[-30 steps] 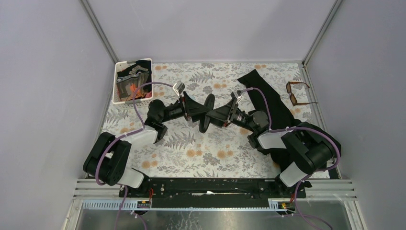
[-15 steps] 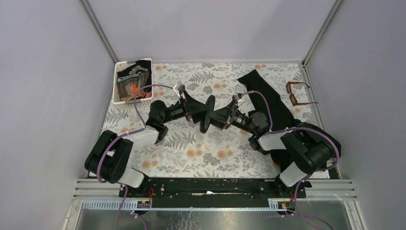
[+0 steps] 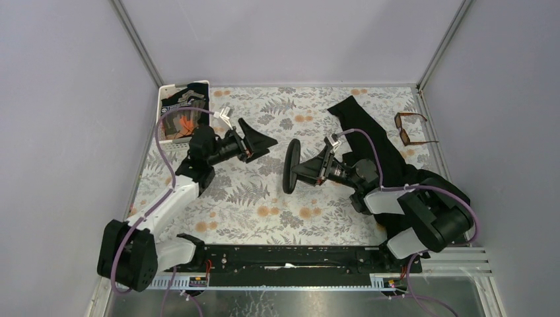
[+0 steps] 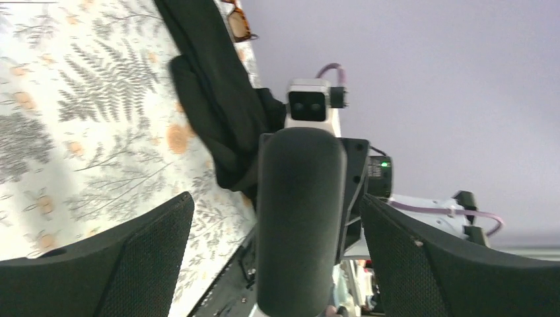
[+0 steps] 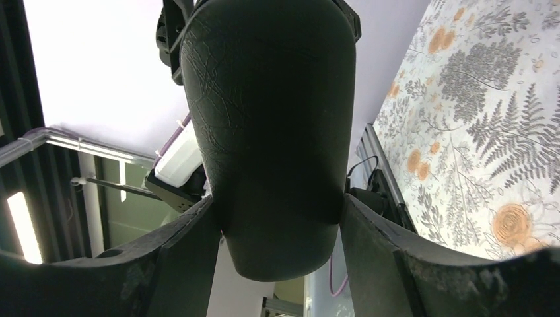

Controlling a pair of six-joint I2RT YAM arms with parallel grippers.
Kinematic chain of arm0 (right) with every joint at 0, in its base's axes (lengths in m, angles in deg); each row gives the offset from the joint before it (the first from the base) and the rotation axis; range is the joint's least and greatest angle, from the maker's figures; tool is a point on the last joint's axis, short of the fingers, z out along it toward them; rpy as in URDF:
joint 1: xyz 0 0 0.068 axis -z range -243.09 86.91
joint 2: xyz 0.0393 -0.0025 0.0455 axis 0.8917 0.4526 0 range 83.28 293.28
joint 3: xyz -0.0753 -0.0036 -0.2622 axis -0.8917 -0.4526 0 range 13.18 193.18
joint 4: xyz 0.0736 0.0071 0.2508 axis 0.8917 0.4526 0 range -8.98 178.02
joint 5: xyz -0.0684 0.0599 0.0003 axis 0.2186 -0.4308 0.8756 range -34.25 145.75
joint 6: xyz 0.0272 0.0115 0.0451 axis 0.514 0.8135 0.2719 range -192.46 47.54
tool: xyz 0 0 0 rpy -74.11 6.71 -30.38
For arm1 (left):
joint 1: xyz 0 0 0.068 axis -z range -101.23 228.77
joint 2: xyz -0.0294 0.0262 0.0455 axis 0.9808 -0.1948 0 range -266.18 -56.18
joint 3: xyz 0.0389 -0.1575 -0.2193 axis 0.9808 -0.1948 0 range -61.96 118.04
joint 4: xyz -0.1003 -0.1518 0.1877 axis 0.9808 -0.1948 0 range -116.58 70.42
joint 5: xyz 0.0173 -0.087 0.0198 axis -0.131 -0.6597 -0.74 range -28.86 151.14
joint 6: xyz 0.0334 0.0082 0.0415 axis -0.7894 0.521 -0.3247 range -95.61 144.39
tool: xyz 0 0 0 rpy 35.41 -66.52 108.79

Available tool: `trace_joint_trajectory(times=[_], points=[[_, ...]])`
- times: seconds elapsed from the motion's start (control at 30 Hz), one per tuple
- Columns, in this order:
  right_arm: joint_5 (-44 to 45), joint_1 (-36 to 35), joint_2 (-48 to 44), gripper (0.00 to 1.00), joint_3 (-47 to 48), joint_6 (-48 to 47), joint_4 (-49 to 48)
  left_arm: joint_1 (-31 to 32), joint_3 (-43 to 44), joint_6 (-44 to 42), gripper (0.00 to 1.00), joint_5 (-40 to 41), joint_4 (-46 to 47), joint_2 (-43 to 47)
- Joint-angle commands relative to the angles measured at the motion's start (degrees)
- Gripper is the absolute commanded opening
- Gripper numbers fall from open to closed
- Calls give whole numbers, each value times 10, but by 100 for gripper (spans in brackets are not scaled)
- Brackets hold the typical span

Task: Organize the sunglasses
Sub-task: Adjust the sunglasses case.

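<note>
Left end effector [image 3: 259, 139]: jaws spread wide, nothing in them and touching nothing. It hangs over the worktop [image 3: 264, 211] left of centre, facing right. In the left wrist view its fingers [image 4: 139, 264] sit at the two bottom corners, with clear gaps either side of the case seen between them.

Right end effector [image 3: 298, 170]: clamped on the black glasses case [image 3: 290, 165], jaws partly open to suit its width. In the right wrist view the case [image 5: 271, 132] fills the gap and presses against both fingers [image 5: 178, 264]. The case is held off the worktop with its long axis across the jaws and its broad face towards the left arm. It is close to the left end effector but not touching it.

Sunglasses [image 3: 411, 127]: on the worktop in the far right corner, arms unfolded, well apart from both end effectors. Just beside them lies a black cloth [image 3: 370, 139], running diagonally under the right arm.

White tray [image 3: 165, 129] in the far left corner holds dark items; I can't tell what they are.
</note>
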Motion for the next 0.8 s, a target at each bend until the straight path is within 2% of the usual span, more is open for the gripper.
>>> trace_joint_trajectory(times=[0.0, 0.1, 0.2, 0.3, 0.47, 0.77], points=[[-51, 19, -63, 0, 1, -64, 70, -6, -6, -90, 99, 63, -135, 39], [-85, 19, -102, 0, 39, -142, 221, -5, -22, -103, 99, 86, -138, 64], [-86, 19, -145, 0, 77, -254, 399, -10, -11, -130, 99, -37, -106, 33], [-86, 19, -167, 0, 102, -310, 479, -5, -46, -80, 99, -88, -19, 19], [-100, 19, -159, 0, 115, -319, 493, 5, -69, -35, 99, -112, 60, 17], [-131, 18, -128, 0, 109, -264, 406, 47, -64, -36, 99, -95, 104, -1]])
